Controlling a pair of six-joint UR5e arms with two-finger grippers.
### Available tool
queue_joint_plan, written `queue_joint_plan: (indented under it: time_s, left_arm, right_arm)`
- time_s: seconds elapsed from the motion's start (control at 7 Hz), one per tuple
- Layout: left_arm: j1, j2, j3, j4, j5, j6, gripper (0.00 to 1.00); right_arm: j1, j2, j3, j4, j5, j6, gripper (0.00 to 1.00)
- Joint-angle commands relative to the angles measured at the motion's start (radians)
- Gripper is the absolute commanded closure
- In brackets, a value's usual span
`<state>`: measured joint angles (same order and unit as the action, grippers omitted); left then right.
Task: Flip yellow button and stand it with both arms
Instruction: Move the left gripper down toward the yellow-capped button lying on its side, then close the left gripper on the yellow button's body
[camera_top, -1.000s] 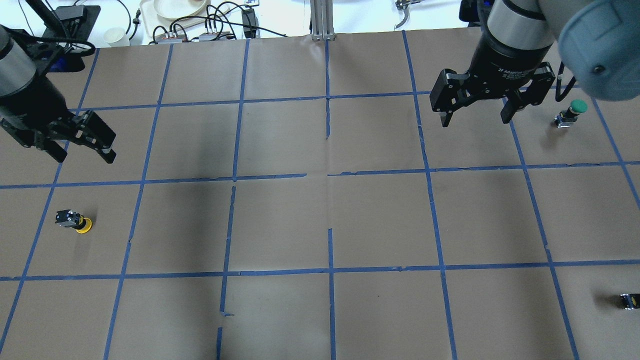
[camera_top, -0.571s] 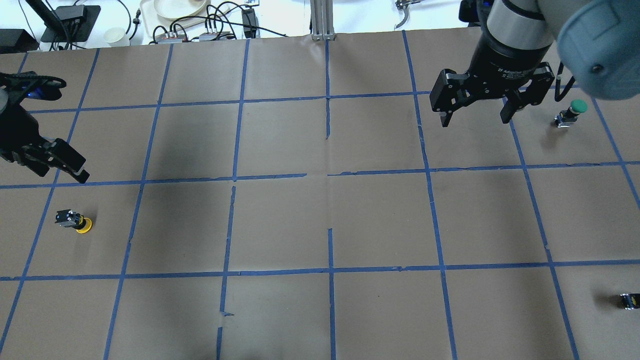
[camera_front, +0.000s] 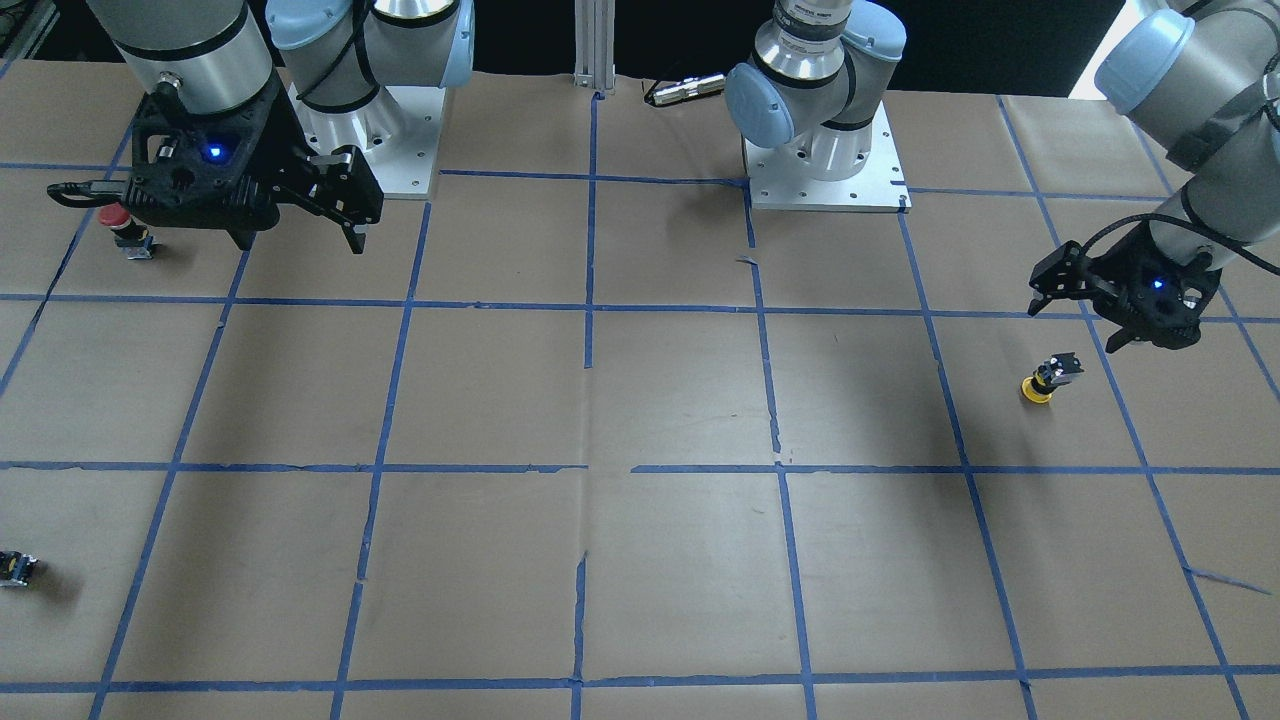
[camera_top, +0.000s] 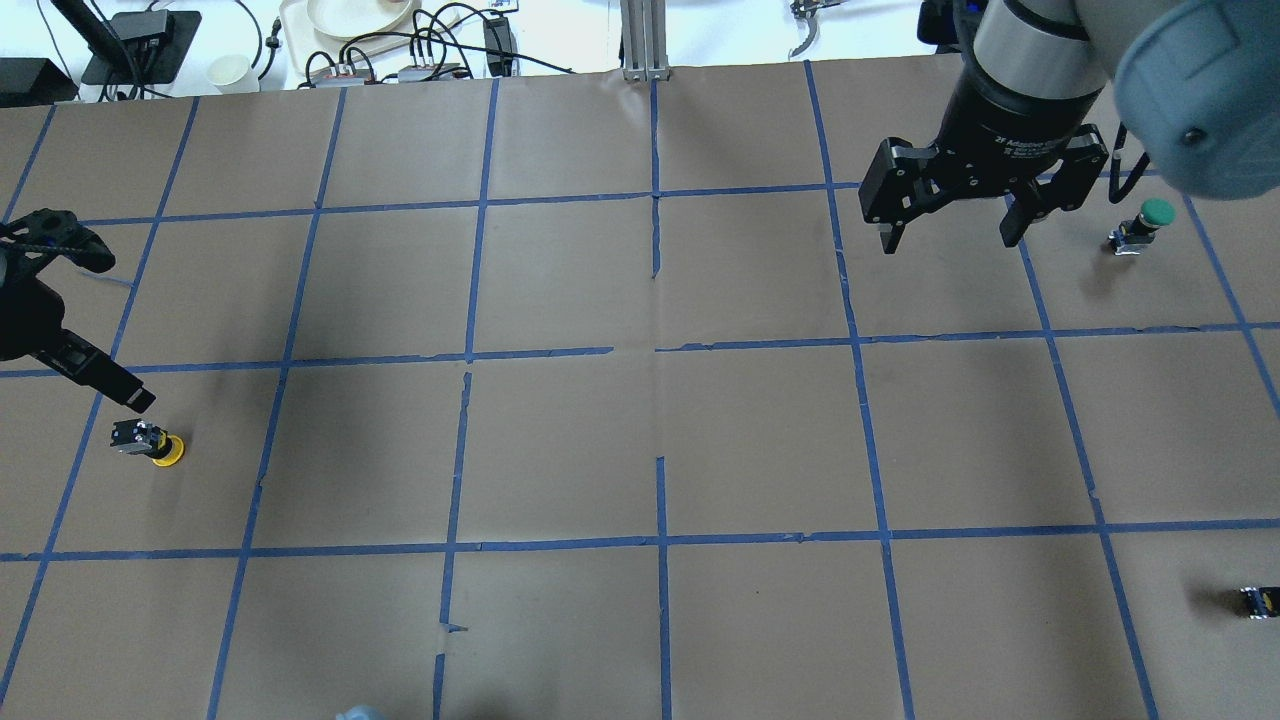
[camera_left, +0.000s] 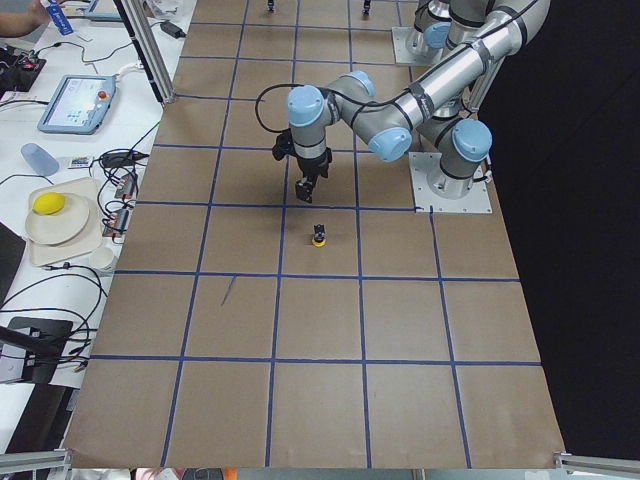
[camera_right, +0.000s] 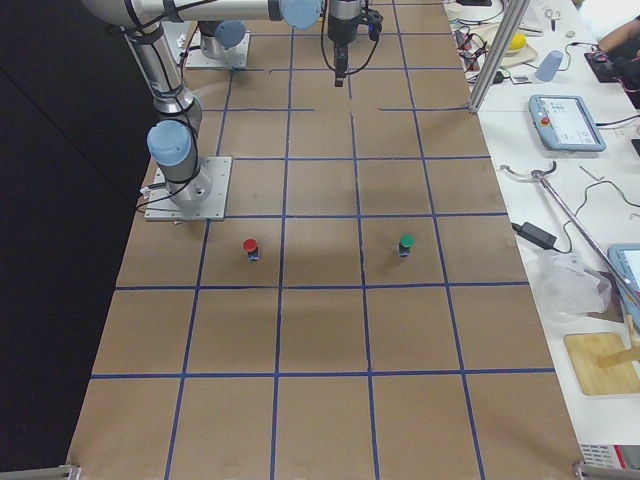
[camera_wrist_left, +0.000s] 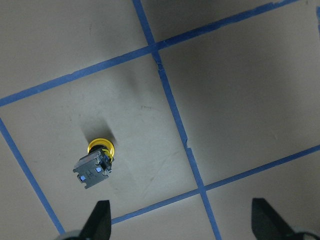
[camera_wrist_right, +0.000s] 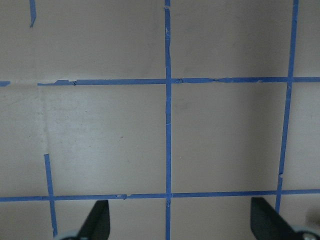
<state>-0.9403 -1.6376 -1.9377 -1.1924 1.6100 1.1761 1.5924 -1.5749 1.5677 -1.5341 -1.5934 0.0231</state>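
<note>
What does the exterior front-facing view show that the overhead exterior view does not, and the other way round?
Only the front-facing view shows the red button's cap, partly behind the right arm's jaws, and the arms' base plates. Only the overhead view shows the green button's cap and a white plate beyond the table. Both show the yellow button on the brown paper.
</note>
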Motion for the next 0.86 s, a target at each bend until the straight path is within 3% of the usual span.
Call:
queue_joint_plan:
  time_s: [0.0, 0.14, 0.43, 0.71]
  left_arm:
    - [0.098, -0.078, -0.069, 0.190, -0.045, 0.252, 0.01]
    - [0.124, -0.123, -0.060, 0.203, -0.130, 0.480, 0.01]
    - [0.136, -0.166, -0.066, 0.269, -0.131, 0.749, 0.01]
    - [0.143, -0.194, -0.070, 0.267, -0.099, 0.861, 0.01]
  right_arm:
    - [0.000, 0.001, 0.000, -0.001, 0.001, 0.000, 0.00]
    - [0.000, 0.001, 0.000, 0.000, 0.000, 0.000, 0.00]
    - [-0.002, 0.001, 0.000, 0.000, -0.002, -0.002, 0.00]
    - [-0.002, 0.001, 0.000, 0.000, -0.002, -0.002, 0.00]
